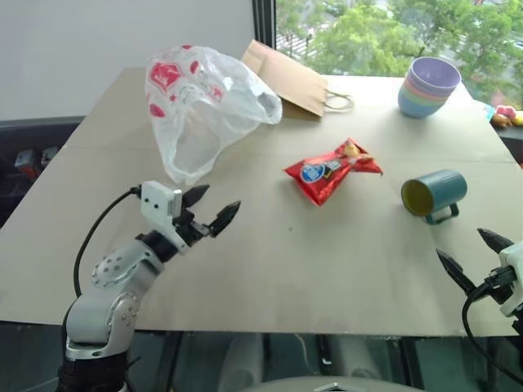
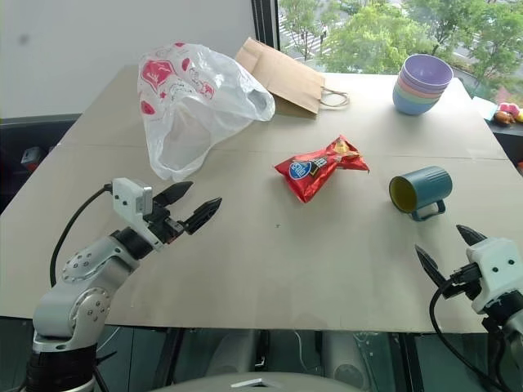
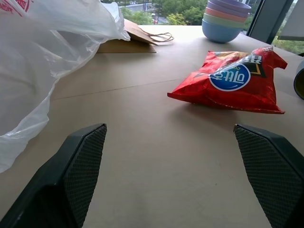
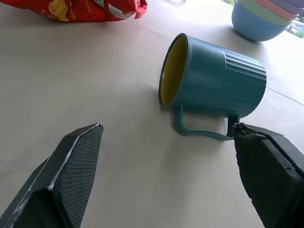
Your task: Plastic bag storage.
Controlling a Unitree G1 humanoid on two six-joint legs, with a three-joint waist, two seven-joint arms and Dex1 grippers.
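Note:
The plastic bag is thin, translucent white with red printed patches, and lies puffed up on the far left of the table; its lower folds hang close beside my left fingers. My left gripper hovers open just in front of the bag, a little toward the table's middle, with nothing between its fingers. At the table's near right edge my right gripper stands open and empty, pointing at a teal cup that lies on its side.
A red snack packet lies mid-table. A brown paper bag with handles lies flat behind the plastic bag. Stacked pastel bowls stand at the far right. The cardboard-covered table has open room in front.

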